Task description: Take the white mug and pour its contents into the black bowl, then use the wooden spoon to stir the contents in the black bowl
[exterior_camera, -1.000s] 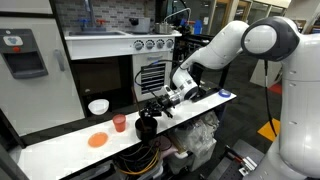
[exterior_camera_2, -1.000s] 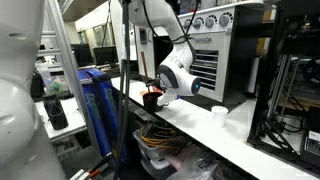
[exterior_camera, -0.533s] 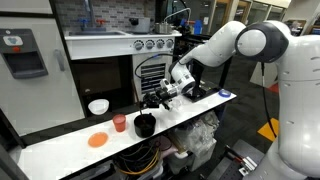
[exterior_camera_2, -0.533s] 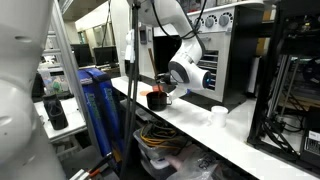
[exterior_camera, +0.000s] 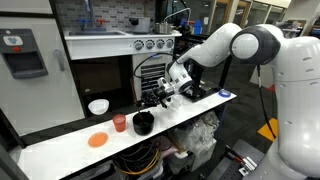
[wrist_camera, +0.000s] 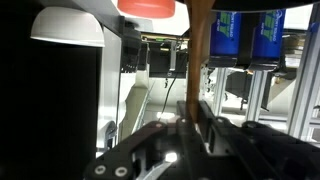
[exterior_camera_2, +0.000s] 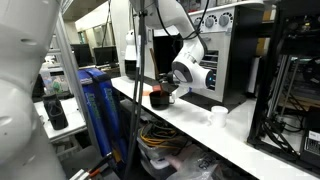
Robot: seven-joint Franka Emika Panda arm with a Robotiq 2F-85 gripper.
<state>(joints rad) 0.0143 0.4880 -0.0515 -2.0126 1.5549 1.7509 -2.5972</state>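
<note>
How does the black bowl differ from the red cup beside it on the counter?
The black bowl is dark and wider; the red cup is bright and narrower. The black bowl stands nearer the tool, the red cup farther from it. Both stand upright on the white counter.

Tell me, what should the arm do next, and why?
Probably stir with the wooden spoon in the black bowl: the gripper is shut on the spoon, whose tip is in the bowl, and the white mug already stands apart on the counter.
</note>
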